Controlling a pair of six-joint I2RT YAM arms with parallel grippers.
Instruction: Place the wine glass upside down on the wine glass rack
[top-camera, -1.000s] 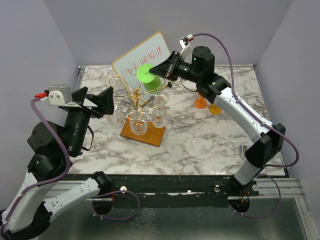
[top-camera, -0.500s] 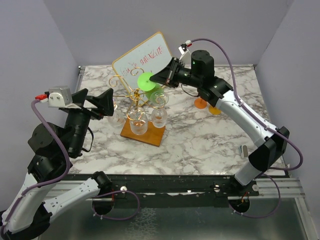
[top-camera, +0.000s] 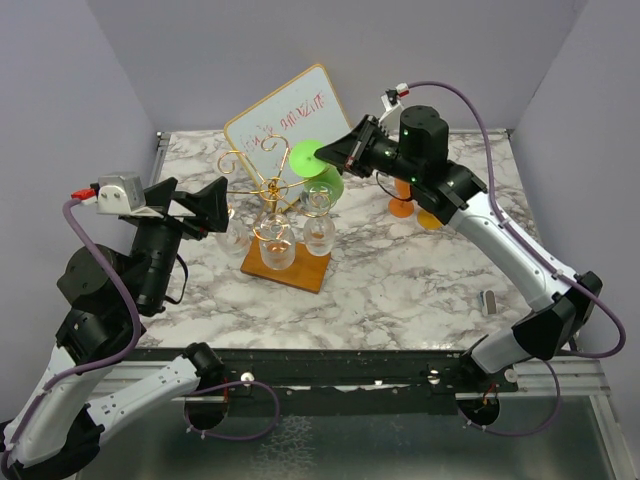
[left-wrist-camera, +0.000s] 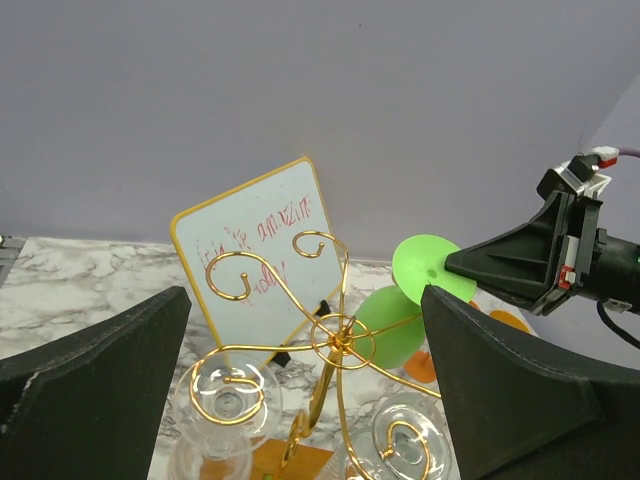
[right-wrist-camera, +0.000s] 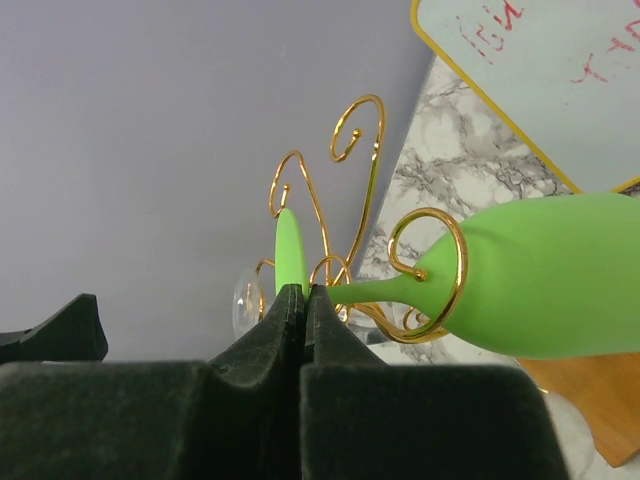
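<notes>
Right end effector (right-wrist-camera: 305, 290) clamped on green wine glass (right-wrist-camera: 560, 275) foot; left end effector (left-wrist-camera: 305, 300) wide, empty.

Left arm (top-camera: 110, 300), black joints and white links: rises from the lower left of the top view, folds at mid-left, wrist pointing right.
Left gripper (top-camera: 197, 195) (left-wrist-camera: 305, 295), two black wedge fingers: spread wide, holding nothing.
Right arm (top-camera: 500, 235), same build: stretches from lower right, elbow at the right edge, up to upper centre.
Right gripper (top-camera: 325, 152) (right-wrist-camera: 305, 290): fingers pressed together, pinching the foot of the green plastic wine glass (top-camera: 318, 170).
</notes>
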